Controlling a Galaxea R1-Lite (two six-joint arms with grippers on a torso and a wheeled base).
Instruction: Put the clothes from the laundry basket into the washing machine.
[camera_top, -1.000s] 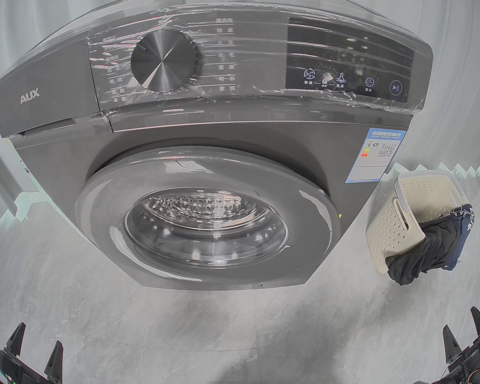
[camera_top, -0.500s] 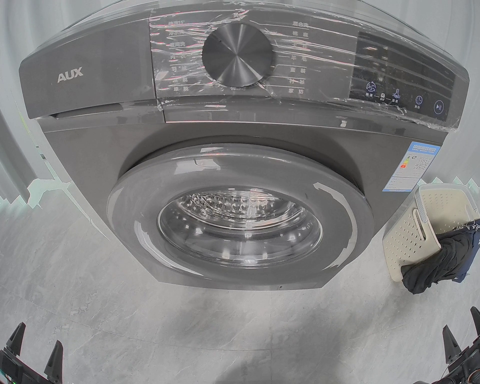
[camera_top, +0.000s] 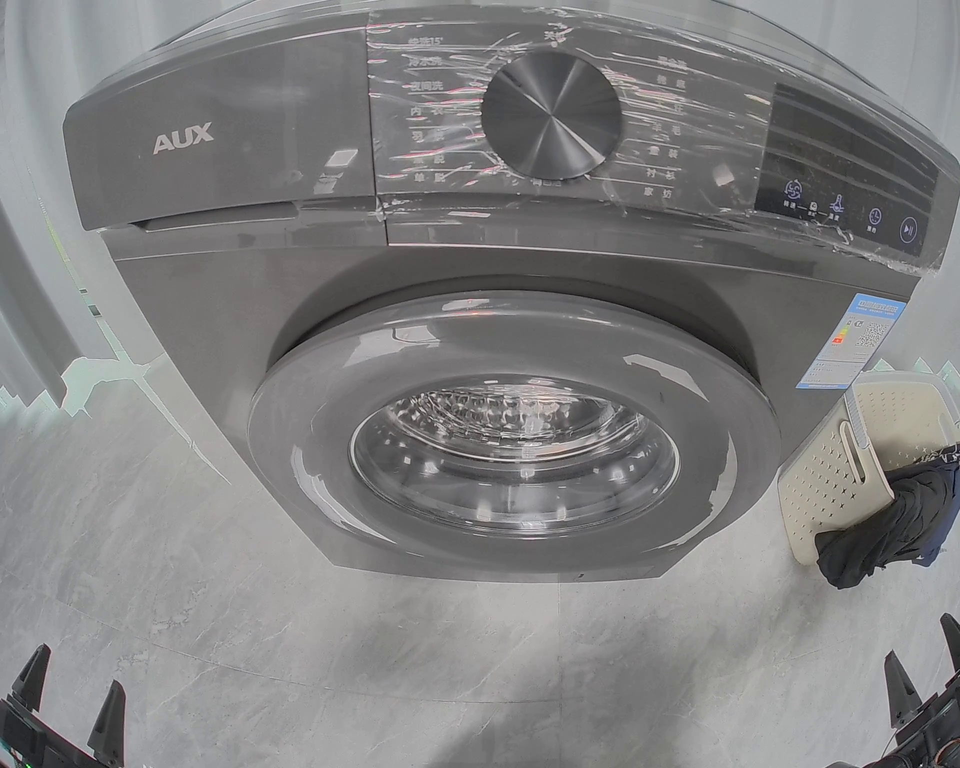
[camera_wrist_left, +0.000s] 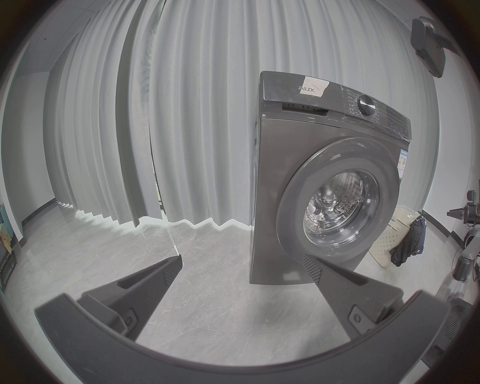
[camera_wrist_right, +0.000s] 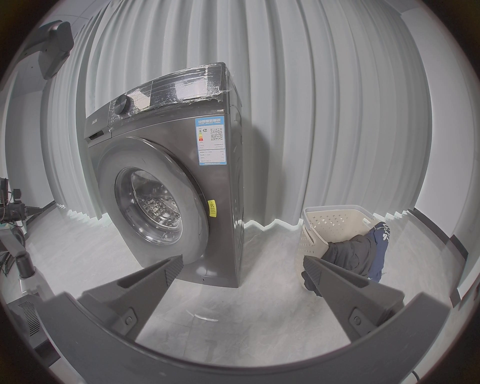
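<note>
Standing on the pale grey stone-look floor (camera_top: 450, 650), the dark grey front-loading washing machine (camera_top: 240, 290) faces the robot with its round glass-windowed door (camera_top: 300, 440) shut, and the shiny metal drum (camera_top: 510, 440) shows through the glass. A silver round dial (camera_top: 551, 115) sits on the control panel under wrinkled clear plastic film (camera_top: 440, 110), and a blue energy label (camera_top: 851, 341) is stuck near the machine's right edge. The cream perforated plastic laundry basket (camera_top: 835, 480) stands on the floor just beside the machine's right front corner. A black garment (camera_top: 885, 530) is draped over the basket's rim and hangs down its outer wall, with a dark blue garment (camera_wrist_right: 381, 247) touching it on the side away from the machine. Both arms are low, near the robot and well apart from machine and basket. The left gripper (camera_top: 75, 680) has its black fingers (camera_wrist_left: 150, 285) spread wide with nothing between them. The right gripper (camera_top: 922, 648) likewise has its fingers (camera_wrist_right: 350, 295) wide apart and grips nothing. Pleated pale grey curtains (camera_wrist_left: 150, 125) hang behind the machine.
</note>
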